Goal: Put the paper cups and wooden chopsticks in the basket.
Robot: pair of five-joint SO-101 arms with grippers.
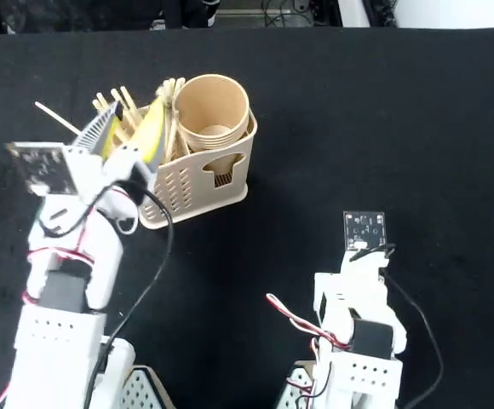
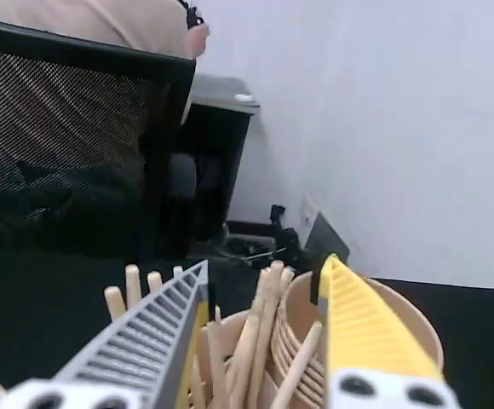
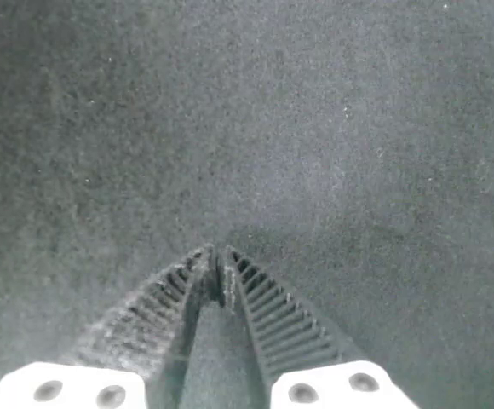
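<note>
We count one beige slotted plastic basket [image 1: 198, 183] on the black cloth table [image 1: 358, 119]. One nested stack of tan paper cups [image 1: 215, 106] stands in it. From the rims in the left wrist view there seem to be four or five cups, though we cannot be sure. The pale wooden chopsticks [image 1: 173, 111] stand on end as a bundle in the same basket. They overlap too much to count; we would say roughly a dozen.

The left gripper [image 1: 136, 106] hangs over the basket with its grey finger [image 2: 157, 328] and yellow finger [image 2: 358, 332] spread wide, clamping nothing. The chopsticks [image 2: 260, 332] rise in the gap between the two fingers, with a few more just outside the grey one. The cup stack [image 2: 417, 319] sits behind and beneath the yellow finger. One chopstick [image 1: 55, 118] leans out beyond the grey finger.

The right gripper [image 3: 220, 264] is well apart from the basket, its dark ridged fingers pressed together with nothing between them, over bare cloth.
</note>
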